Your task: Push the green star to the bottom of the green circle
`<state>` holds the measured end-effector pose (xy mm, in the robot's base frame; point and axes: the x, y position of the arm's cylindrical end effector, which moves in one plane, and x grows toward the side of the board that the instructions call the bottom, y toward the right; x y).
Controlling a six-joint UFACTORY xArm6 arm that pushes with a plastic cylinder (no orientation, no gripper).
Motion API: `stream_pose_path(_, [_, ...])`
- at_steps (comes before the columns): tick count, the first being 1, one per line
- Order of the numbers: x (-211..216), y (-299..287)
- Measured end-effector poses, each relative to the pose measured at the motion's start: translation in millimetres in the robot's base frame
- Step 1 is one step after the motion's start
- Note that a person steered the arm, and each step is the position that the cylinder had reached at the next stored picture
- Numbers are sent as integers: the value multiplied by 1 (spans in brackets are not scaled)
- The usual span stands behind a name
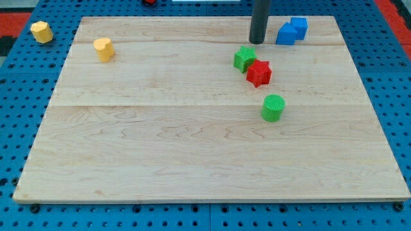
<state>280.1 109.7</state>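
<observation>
The green star (243, 58) lies on the wooden board (160, 141) right of centre, near the view's top. A red star (259, 73) touches it on its lower right. The green circle (273, 108), a short cylinder, stands below the red star, apart from it. My tip (257, 42) is just above and to the right of the green star, a small gap away from it.
A blue block (292, 31) lies right of my tip near the board's top edge. A yellow block (103, 49) sits at the board's upper left. Another yellow block (41, 31) lies off the board on the blue pegboard.
</observation>
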Motion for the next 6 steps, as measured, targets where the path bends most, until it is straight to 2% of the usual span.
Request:
stream_pose_path(1, [40,28])
stream_pose_path(3, [98,0])
stream_pose_path(4, [88,-25])
stream_pose_path(5, [88,-90])
stream_pose_path(6, [94,-122])
